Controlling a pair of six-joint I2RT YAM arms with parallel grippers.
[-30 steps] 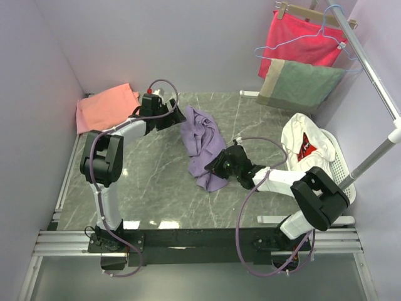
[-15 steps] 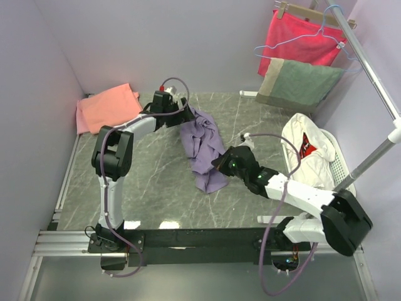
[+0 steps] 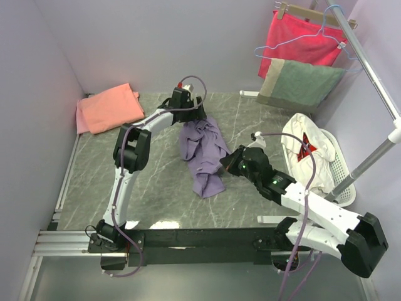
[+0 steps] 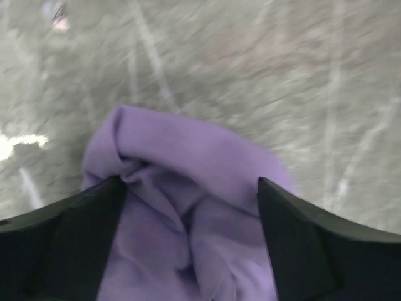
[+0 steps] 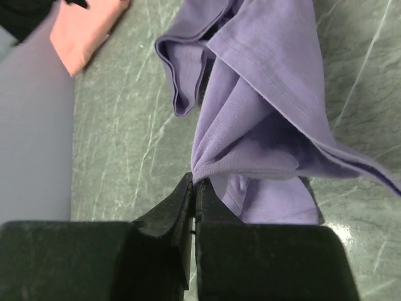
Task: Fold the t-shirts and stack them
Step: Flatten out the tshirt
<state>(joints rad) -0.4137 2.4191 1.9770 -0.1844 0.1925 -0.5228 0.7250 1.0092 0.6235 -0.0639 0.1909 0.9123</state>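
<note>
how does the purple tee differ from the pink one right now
The lavender-purple cotton t-shirt lies crumpled mid-table; the salmon-pink cotton t-shirt lies flat at the far-left corner. The right end effector pinches the lavender shirt's edge, the open left end effector straddles its far end; nothing touches the pink one. Both are plain tees.

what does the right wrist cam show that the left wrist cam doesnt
Only the right wrist: the right gripper shut on an edge of the purple t-shirt, and a corner of the pink t-shirt. Only the left wrist: the left gripper open, its fingers either side of a bunched fold. Both: the purple t-shirt lying on the green marble table.
</note>
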